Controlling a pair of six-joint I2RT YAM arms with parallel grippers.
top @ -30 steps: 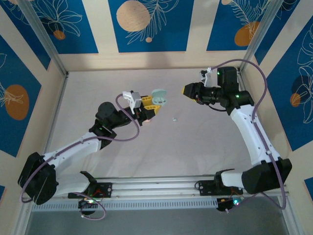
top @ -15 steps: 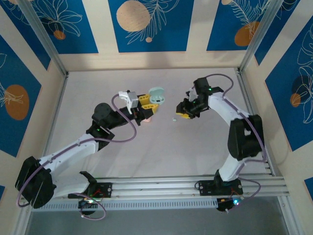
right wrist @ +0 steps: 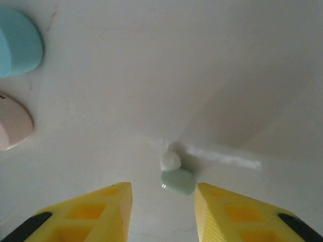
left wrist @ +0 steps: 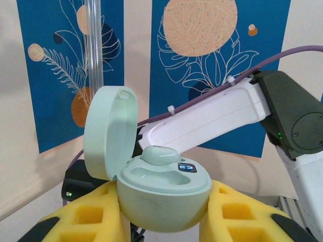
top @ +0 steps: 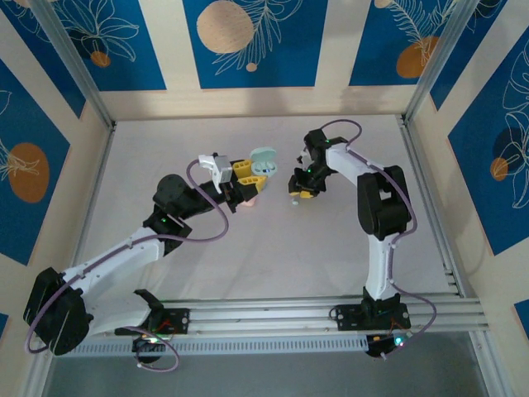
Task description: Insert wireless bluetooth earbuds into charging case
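Work looks about half done. The left claw point(top: 250, 174) is squeezed tight on the green case point(left wrist: 164, 201) and holds it up off the table point(right wrist: 151, 75). Its lid point(left wrist: 108, 131) stands wide open. One green bud point(left wrist: 157, 155) already sits snug in the case. Next to it is an empty hole point(left wrist: 160, 177), so I think one more bud has to go in.

That one is the loose bud point(right wrist: 177, 180). It is green with a white tip and lies on the table. The right claw point(right wrist: 162, 194) hangs just above it, near the held case. Its two yellow fingers are apart, one on each side of the loose bud. They do not touch it, and the claw holds nothing.

What is left, I think: pinch the loose bud, lift it, carry it over to the green case and push it into the empty hole. Maybe the lid has to be closed after that.

Now the count. Buds: two, one in the case and one on the table. Cases: three. One is the green case in the left claw. A blue case point(right wrist: 17, 43) and a pink case point(right wrist: 12, 126) lie on the table, off to one side of the right claw. I cannot tell if those two are open or shut. Claws: two.
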